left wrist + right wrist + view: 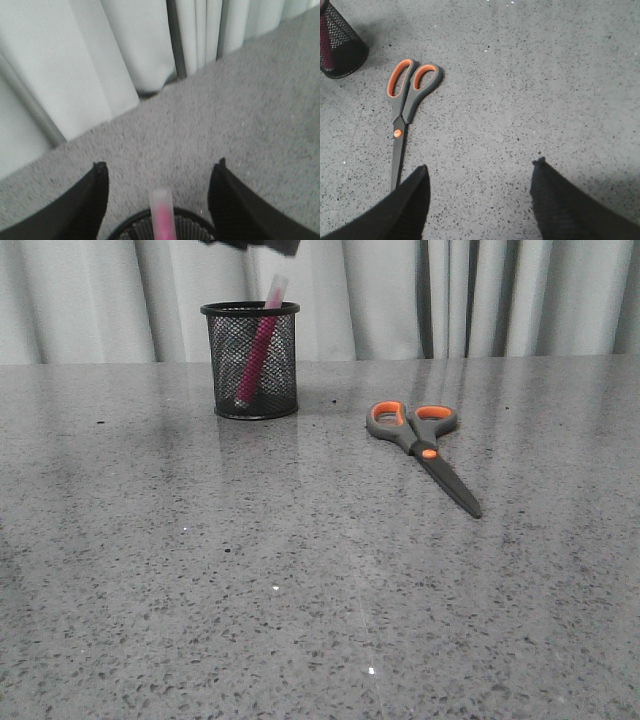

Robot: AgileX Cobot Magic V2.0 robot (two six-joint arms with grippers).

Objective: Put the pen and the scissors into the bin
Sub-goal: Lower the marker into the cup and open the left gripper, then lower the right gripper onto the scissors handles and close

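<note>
The black mesh bin (250, 360) stands at the back left of the table. The pink pen (260, 345) leans inside it, its pale cap above the rim. In the left wrist view my left gripper (160, 167) is open above the bin (187, 225), with the pen (163, 215) standing free between its fingers. A dark bit of that gripper (250, 245) shows at the top edge of the front view. The scissors (425, 445) lie flat to the right of the bin. My right gripper (480, 167) is open and empty above the table, beside the scissors (402, 110).
Pale curtains (450, 295) hang behind the table's far edge. The grey speckled tabletop (300, 590) stretches towards the front. The bin also shows at the corner of the right wrist view (340, 50).
</note>
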